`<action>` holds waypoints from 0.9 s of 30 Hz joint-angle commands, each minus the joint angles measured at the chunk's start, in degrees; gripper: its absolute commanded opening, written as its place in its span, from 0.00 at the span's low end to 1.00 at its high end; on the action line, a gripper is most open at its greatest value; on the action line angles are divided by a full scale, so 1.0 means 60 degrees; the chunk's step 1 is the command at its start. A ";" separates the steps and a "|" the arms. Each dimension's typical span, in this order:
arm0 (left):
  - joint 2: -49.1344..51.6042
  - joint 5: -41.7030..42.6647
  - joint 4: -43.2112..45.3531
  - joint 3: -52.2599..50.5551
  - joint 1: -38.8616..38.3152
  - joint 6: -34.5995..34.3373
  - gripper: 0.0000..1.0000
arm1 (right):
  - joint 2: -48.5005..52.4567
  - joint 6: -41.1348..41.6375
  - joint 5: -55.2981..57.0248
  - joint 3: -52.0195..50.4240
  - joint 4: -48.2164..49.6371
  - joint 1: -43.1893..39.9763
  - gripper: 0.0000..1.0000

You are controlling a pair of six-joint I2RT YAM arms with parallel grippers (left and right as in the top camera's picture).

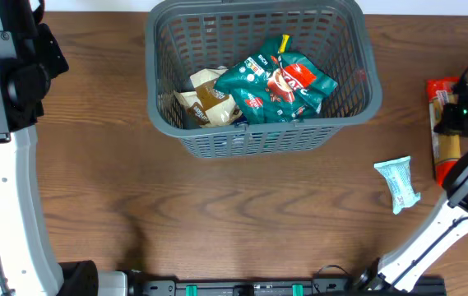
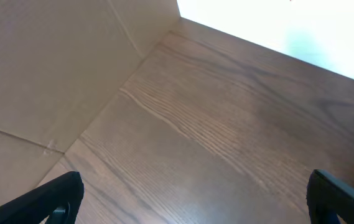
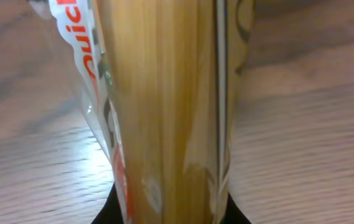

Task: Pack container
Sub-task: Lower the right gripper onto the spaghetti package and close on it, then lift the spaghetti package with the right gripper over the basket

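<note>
- A brown wood-grain table carries everything; a cardboard wall stands along its left side
- The basket, dark grey with slotted walls, sits at the far edge of the table, about the middle
- Inside it lie teal packets on the right and a tan packet on the left
- A pale blue packet lies flat towards the table's right edge, well apart from the basket
- The right gripper is clenched on a long pasta packet by the right edge
- The left gripper is spread wide over bare wood at the far left corner, grasping nothing
</note>
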 commanded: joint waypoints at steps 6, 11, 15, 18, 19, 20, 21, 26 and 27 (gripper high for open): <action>0.0004 -0.0117 -0.0029 -0.0029 0.0040 -0.0127 0.98 | 0.0000 0.0943 -0.0193 0.3253 -0.1366 0.0951 0.01; 0.0004 -0.0120 -0.0029 -0.0029 0.0040 -0.0127 0.99 | 0.0000 0.1253 -0.0189 0.5606 -0.2572 0.1541 0.01; 0.0004 -0.0117 -0.0033 -0.0029 0.0040 -0.0127 0.99 | 0.0000 0.1745 -0.0197 0.7420 -0.3432 0.1982 0.01; 0.0004 -0.0117 -0.0029 -0.0029 0.0040 -0.0127 0.99 | 0.0000 0.1923 -0.0284 0.8816 -0.3971 0.2397 0.01; 0.0004 -0.0117 -0.0029 -0.0029 0.0040 -0.0127 0.99 | 0.0000 0.1923 -0.0372 0.9173 -0.4080 0.2528 0.01; 0.0004 -0.0117 -0.0029 -0.0029 0.0040 -0.0127 0.99 | -0.0025 0.1927 -0.0441 0.9551 -0.4186 0.2685 0.02; 0.0004 -0.0117 -0.0029 -0.0029 0.0040 -0.0127 0.99 | -0.0069 0.1934 -0.0452 0.9825 -0.4255 0.2852 0.01; 0.0004 -0.0117 -0.0033 -0.0029 0.0040 -0.0127 0.99 | -0.0714 0.2229 -0.0433 1.0069 -0.4164 0.3730 0.01; 0.0004 -0.0117 -0.0029 -0.0029 0.0040 -0.0127 0.99 | -0.0845 0.2306 -0.0404 1.0069 -0.4113 0.3883 0.01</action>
